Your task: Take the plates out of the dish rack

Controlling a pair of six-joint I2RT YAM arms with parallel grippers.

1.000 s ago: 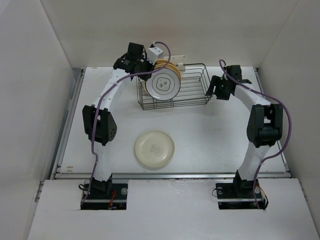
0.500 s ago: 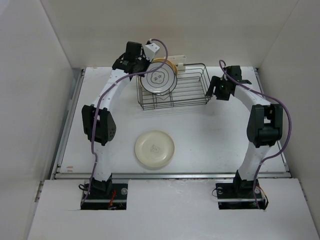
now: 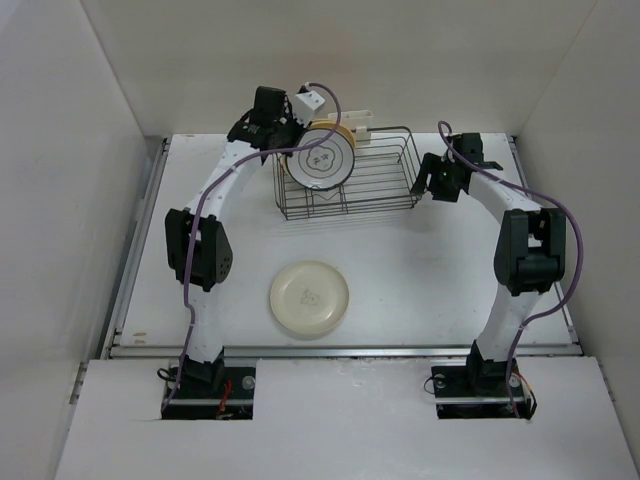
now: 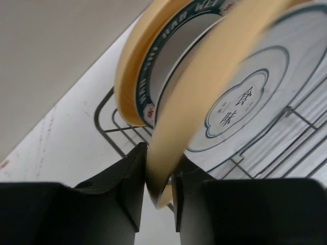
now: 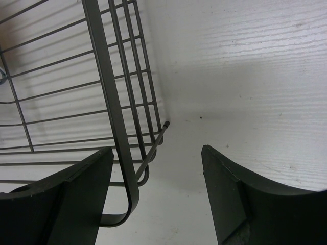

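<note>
Unloading step: lift-out
Left gripper (image 4: pixel 159 176) clamps the round white, black-rimmed plate (image 3: pixel 322 160) at the dark wire dish rack (image 3: pixel 385 190) left end; right gripper (image 5: pixel 153 168) gapes beside the rack; next, lift clear of dividers

We see a dark wire dish rack (image 3: pixel 385 185) in the upper middle of the top view. A white plate (image 3: pixel 324 160) with a thin black rim stands on edge at its left end. A yellow-orange plate (image 3: pixel 348 130) stands behind it. In the left wrist view, a green-rimmed plate (image 4: pixel 148 71) sits between them. A cream plate (image 3: pixel 310 298) lies flat in the lower middle of the top view.
</note>
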